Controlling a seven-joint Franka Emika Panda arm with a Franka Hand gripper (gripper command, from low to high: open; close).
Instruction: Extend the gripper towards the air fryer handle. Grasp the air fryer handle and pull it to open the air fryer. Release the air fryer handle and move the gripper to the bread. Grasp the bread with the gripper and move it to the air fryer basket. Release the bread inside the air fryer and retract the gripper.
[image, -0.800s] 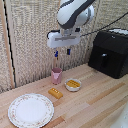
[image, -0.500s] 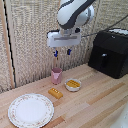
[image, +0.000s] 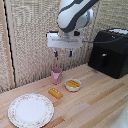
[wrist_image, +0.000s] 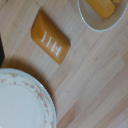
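**Still, the fryer comes first: reaching for the handle**

Plainly the fryer looks shut, its basket front flush with the body and the dark vertical handle standing on that front, facing the table. It sits at the exterior view's right, well apart from everything else. So the step in hand, as I judge it, is the very first: extending to the handle.

The gripper hangs high above the table, pointing straight down, over the pink cup and well to the left of the fryer in the exterior view. Its two fingers stand apart with nothing between them. To do this well, the arm should probably travel across toward the fryer and drop to handle height, turning the wrist so the fingers can straddle the upright bar rather than meet it end-on. Keeping the fingers parted through the approach seems wise, closing only once the bar is between them. A level pull straight out from the front should serve best; a slanted one could bind the drawer or drag the whole appliance along the wood.

The bread lies flat on the table, between the bowl of yellow food and the patterned plate, touching neither. The wrist view shows it lying askew beside the plate's rim
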